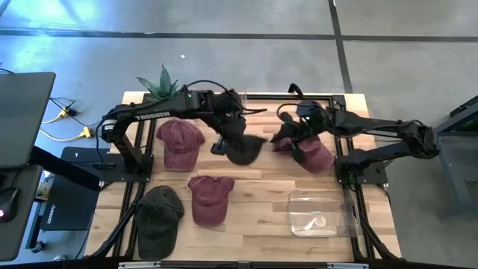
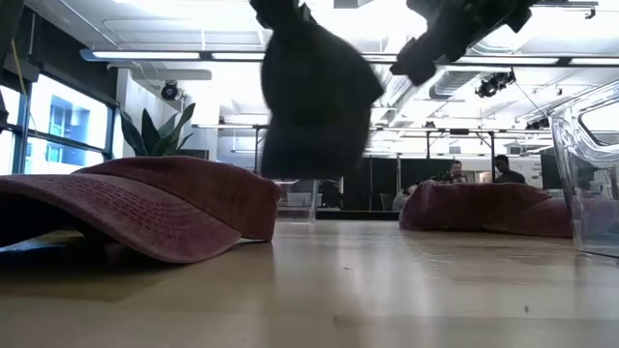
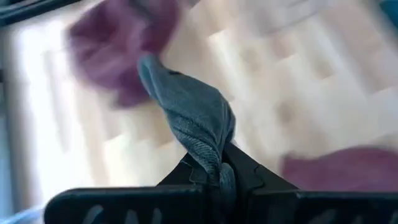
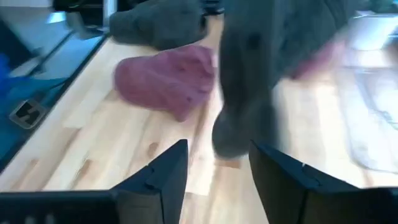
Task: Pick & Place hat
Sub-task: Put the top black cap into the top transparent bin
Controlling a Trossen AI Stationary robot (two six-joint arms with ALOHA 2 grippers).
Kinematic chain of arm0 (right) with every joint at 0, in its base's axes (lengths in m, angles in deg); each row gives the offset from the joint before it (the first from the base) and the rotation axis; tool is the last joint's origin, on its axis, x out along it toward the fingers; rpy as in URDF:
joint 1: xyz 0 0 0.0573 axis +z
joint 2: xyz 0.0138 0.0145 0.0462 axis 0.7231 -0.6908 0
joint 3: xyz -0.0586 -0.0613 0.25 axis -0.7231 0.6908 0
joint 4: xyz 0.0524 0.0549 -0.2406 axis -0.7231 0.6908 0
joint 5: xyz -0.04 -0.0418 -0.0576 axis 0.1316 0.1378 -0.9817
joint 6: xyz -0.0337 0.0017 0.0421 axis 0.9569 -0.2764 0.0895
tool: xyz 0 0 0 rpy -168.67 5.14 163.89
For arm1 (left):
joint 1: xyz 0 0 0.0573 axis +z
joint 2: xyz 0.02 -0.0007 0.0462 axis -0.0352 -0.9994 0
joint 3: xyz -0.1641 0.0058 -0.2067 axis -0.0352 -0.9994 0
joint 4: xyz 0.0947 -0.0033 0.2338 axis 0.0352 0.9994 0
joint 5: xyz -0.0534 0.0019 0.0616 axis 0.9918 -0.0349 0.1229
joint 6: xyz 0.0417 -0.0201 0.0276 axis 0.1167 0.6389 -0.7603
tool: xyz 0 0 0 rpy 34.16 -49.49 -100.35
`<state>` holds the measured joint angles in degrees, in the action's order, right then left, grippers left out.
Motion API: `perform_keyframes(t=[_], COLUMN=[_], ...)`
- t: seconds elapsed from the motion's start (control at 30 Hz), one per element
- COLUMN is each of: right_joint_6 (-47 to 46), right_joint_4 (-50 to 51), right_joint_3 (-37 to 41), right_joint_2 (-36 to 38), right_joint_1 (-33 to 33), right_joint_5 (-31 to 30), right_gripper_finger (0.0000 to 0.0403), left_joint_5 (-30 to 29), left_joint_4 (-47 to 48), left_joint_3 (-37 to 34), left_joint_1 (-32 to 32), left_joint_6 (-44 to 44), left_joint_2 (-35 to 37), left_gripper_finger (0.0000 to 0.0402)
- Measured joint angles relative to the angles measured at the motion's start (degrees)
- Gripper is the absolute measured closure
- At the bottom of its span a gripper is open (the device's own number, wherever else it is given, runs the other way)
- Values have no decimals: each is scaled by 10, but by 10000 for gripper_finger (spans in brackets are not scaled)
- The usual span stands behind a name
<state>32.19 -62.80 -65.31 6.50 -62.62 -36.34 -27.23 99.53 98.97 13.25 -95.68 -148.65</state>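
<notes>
Your dark hat (image 1: pixel 243 146) hangs clear of the table's (image 1: pixel 261 190) middle, pinched in the left gripper (image 1: pixel 230 128), so pickup looks done and placing remains. The right gripper (image 4: pixel 214 171), fingers spread and empty, waits just beside it. The low view shows the hat airborne.

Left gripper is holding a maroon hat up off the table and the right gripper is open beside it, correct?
Not quite: the hat held up by the left gripper is dark grey, not maroon, as the left wrist view shows. The right gripper is indeed open beside it.
</notes>
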Motion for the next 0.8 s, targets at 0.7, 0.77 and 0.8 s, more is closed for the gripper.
perform_keyframes(t=[0.7, 0.77, 0.8], right_joint_6=[-154, -156, -156], right_joint_4=[-443, -444, -445], right_joint_3=[292, 291, 291], right_joint_2=[102, 102, 102], right_joint_1=[83, 83, 83], right_joint_5=[-86, -86, -86], right_gripper_finger=[246, 245, 245], left_joint_5=[-48, -7, 4], left_joint_4=[72, 78, 77], left_joint_3=[107, 107, 108], left_joint_1=[272, 286, 287], left_joint_6=[-121, -117, -116], left_joint_2=[-32, -45, -53], left_gripper_finger=[398, 398, 398])
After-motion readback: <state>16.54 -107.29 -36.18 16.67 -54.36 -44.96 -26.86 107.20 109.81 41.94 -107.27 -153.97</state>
